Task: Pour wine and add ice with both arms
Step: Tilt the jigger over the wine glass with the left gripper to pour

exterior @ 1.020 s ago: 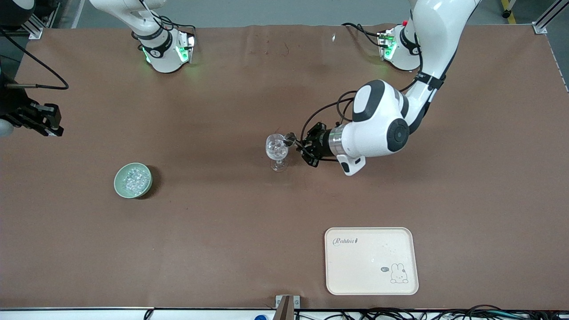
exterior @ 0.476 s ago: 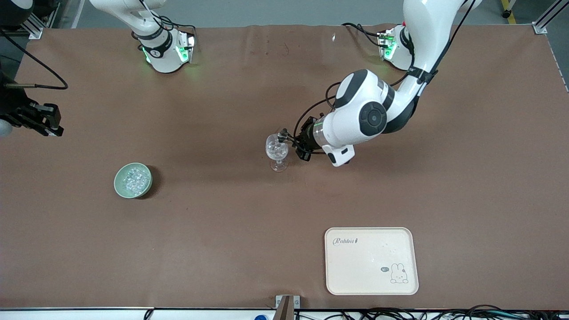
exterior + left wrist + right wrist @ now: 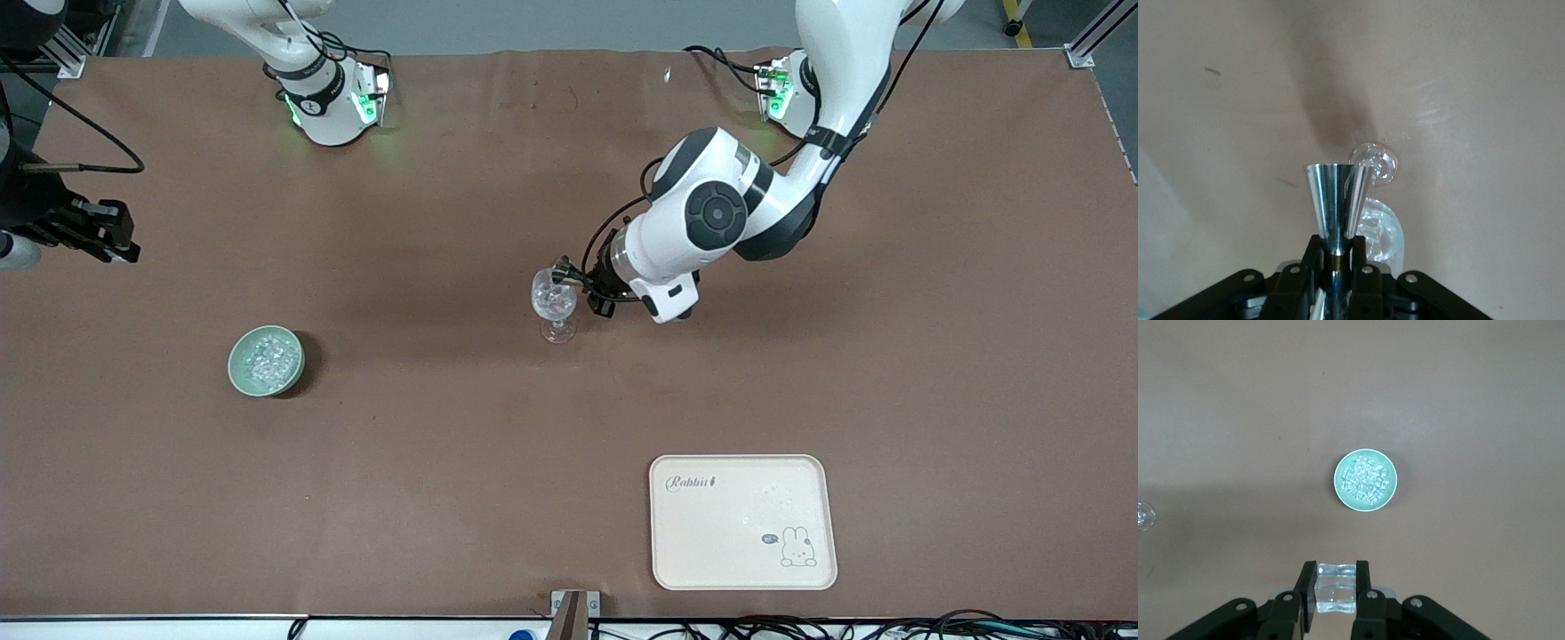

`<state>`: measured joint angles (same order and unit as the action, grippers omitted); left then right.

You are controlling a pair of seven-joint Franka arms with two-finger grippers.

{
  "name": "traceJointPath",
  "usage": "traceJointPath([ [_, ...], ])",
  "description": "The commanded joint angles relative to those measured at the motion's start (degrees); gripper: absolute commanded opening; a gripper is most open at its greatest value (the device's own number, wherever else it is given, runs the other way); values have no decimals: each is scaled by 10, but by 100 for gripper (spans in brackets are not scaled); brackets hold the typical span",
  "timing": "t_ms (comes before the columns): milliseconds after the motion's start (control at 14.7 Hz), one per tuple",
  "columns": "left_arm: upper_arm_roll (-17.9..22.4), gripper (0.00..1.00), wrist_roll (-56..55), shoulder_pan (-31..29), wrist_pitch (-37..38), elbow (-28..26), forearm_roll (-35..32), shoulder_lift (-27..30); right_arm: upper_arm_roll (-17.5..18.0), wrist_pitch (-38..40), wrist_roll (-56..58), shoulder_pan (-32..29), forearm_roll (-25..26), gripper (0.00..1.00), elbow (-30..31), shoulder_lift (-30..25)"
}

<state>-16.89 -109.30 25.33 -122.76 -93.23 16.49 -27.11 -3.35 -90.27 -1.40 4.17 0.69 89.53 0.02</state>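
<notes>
A brown desk [image 3: 462, 462] seen from above. A wine glass [image 3: 555, 300] stands upright mid-desk, with ice glinting in its bowl. The left gripper [image 3: 582, 286] sits just beside the bowl, its fingers [image 3: 1338, 280] closed on a shiny metal jigger [image 3: 1337, 203], whose cup is at the glass's rim. The right gripper [image 3: 1336, 587] hangs over the right arm's end of the desk, fingers [image 3: 1306, 587] closed on a small clear block, probably glass. A green bowl [image 3: 266, 360] of ice [image 3: 1365, 482] rests nearer the camera than that gripper. A cream tray [image 3: 742, 522] lies near the camera edge. The wine glass looks thin, fragile, slippery and easily tipped; I'd hold it by the stem. The ice lumps look small and slick, best scooped.
</notes>
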Motion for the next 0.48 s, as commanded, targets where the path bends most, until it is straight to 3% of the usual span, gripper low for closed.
traceJointPath([
  [0,5,0,-23,12,0,6,-29,0,-3,-1,3,-1,-10,0,14,-16],
  [408,5,0,-46,18,0,27,-71,-14,-4,-1,3,-7,-10,1,13,-15],
])
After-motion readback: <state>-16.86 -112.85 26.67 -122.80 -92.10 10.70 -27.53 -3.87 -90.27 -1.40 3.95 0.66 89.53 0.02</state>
